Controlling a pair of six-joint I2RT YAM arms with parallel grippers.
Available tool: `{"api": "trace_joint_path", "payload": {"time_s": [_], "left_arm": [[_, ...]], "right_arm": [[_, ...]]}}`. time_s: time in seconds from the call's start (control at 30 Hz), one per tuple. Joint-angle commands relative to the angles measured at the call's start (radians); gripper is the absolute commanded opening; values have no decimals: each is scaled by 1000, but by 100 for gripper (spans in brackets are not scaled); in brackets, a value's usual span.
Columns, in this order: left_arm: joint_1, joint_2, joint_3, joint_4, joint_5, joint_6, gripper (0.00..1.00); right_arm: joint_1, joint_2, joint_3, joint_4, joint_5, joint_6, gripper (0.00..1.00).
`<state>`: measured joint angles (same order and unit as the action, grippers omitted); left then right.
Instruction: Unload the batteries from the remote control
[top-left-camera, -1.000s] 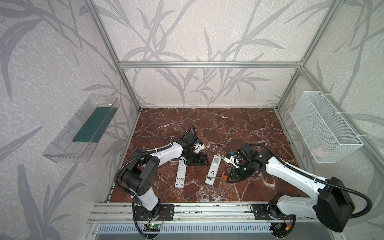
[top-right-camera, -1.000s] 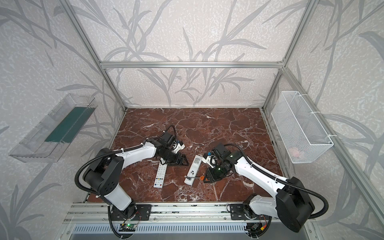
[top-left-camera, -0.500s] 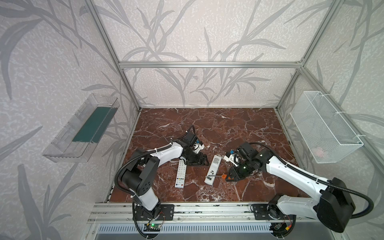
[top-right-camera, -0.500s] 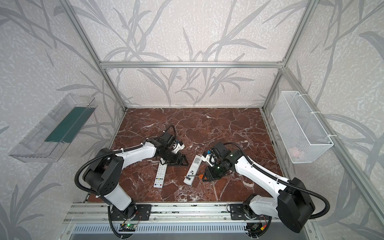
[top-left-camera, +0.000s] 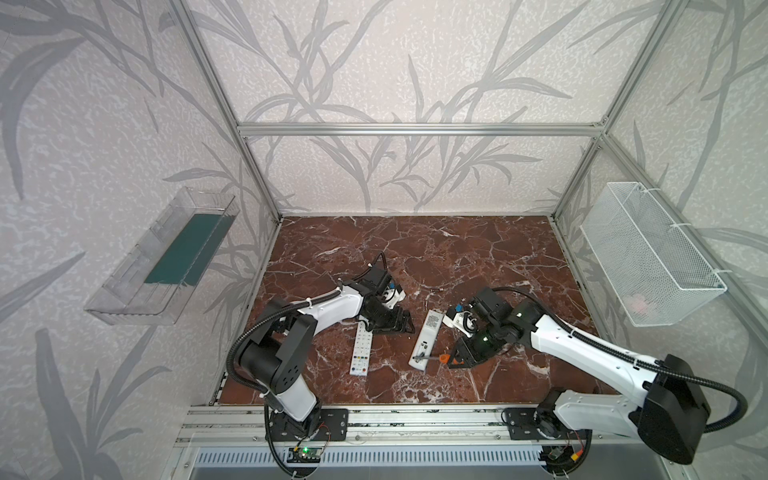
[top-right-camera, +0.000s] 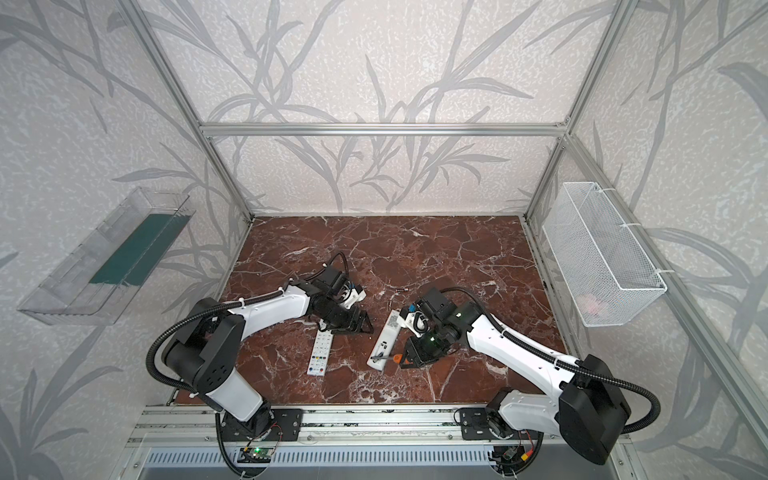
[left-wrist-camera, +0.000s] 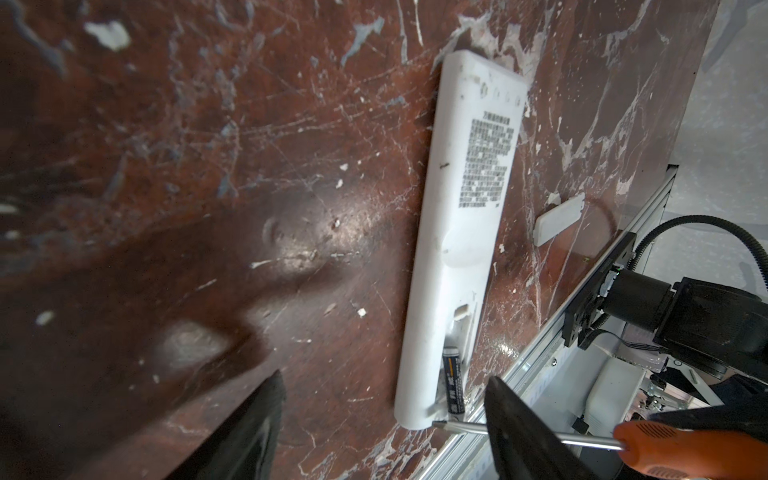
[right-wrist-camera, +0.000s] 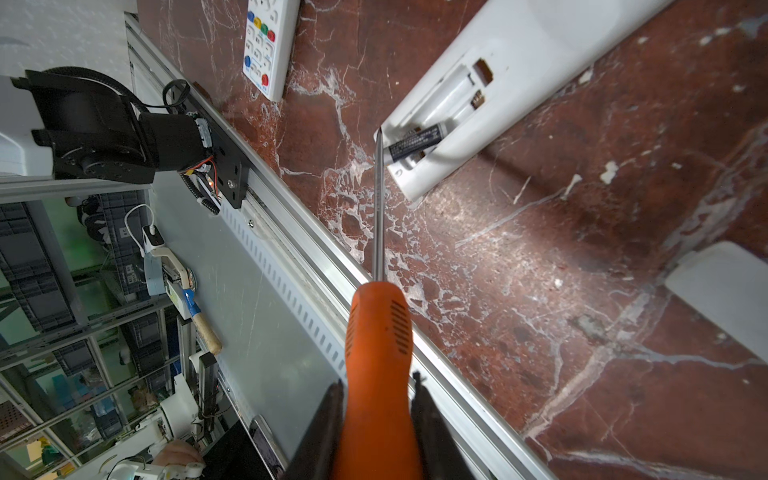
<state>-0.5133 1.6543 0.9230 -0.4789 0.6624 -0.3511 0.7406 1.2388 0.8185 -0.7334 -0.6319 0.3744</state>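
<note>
Screwdriver (right-wrist-camera: 376, 332) sits pinched in the right gripper (right-wrist-camera: 376, 390) — tip placed to pry the battery (right-wrist-camera: 417, 141) from the bay of the remote (top-left-camera: 426, 338), lower middle in a top view — left gripper (left-wrist-camera: 384, 390) jaws spread, empty.

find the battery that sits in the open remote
The battery lies in the open bay at the rail end of the face-down remote, the right-hand one in both top views, screwdriver tip beside it.

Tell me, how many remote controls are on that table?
2. The buttons-up remote lies to the left; the face-down remote lies mid-table, battery bay open. None seems hidden.
</note>
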Motion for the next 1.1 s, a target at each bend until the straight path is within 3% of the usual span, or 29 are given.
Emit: {"api": "trace_joint_path", "payload": {"time_s": [0.0,0.47,0.67,1.07], "left_arm": [[9,-45,-13,-7,-6,12,77],[8,-31,-20,33,15,-12,76],[6,-28,-27,44,23,-18,72],[6,-21,-41,64,30,-25,70]], "right_arm": [[15,15,19,16,5,13,0],[19,-73,127,-181,194,-3,0],[20,-43,113,-242,149,-18,0],[26,-5,65,-171,113,-2,0]]}}
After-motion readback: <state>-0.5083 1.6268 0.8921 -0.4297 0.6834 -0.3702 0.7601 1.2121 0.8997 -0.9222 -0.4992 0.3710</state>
